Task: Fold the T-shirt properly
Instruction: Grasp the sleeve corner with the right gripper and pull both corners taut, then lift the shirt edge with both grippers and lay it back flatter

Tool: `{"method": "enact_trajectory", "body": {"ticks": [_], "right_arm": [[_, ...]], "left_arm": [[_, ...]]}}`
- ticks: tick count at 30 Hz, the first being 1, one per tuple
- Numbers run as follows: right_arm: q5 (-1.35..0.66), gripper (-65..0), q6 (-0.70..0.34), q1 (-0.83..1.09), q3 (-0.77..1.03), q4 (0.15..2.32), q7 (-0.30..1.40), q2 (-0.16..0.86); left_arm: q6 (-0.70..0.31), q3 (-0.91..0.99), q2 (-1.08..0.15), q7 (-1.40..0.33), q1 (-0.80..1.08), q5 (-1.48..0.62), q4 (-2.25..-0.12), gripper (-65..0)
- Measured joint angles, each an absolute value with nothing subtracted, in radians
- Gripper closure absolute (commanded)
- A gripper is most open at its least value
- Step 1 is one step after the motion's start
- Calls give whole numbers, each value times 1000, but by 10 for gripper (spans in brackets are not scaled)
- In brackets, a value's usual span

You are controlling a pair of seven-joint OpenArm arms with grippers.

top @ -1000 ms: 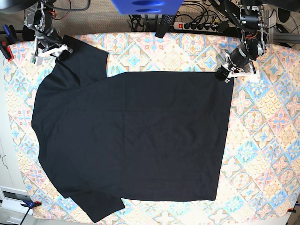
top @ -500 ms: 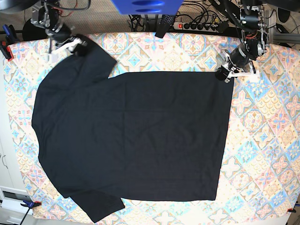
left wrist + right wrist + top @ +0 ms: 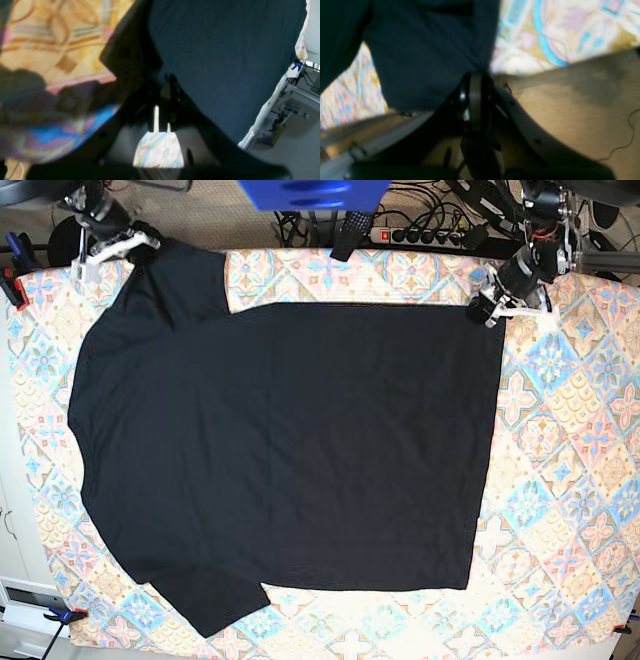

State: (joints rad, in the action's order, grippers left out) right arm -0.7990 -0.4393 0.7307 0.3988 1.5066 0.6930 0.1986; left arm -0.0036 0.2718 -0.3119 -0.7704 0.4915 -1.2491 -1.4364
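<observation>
Folding not yet begun: plain black short-sleeved cotton T-shirt [image 3: 290, 460] lies flat on patterned table [image 3: 570, 480]; left claw [image 3: 490, 308] and right claw [image 3: 140, 245] clamp its upper-frame corners.

T-shirt spread flat on the table, one gripper at each far corner.

The T-shirt [image 3: 285, 450] lies on the table [image 3: 570, 480], sleeves to the left and hem to the right in the base view. The left gripper [image 3: 487, 311] sits at the far right hem corner; the right gripper [image 3: 140, 246] sits at the far left sleeve. A power strip [image 3: 420, 233] lies behind the table.
</observation>
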Motion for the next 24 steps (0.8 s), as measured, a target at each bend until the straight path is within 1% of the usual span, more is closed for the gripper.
{"method": "enact_trajectory", "body": {"ticks": [5,10,13,15,19,24], "right_arm": [[-797,-2,-441,786,457,1506,693,202],[-797,-1,-449,836,456,1518,697,197],[-795,-1,-518,884,457,1576,694,200],[-794,-1,-546,903,474,1616,702,197],[-794,0,-538,904,542,1693,700,198],[-794,0,-545,898,569,1750,701,199]], "left_arm": [[12,271,-334,-778,588,-1224,-1565,0],[6,272,-333,-778,652,-1229,-1669,0],[9,273,-336,-768,699,-1227,-1705,0],[12,273,-335,-771,727,-1223,-1716,0],[20,273,-333,-774,739,-1217,-1769,0],[10,288,-331,-784,683,-1228,-1851,0]]}}
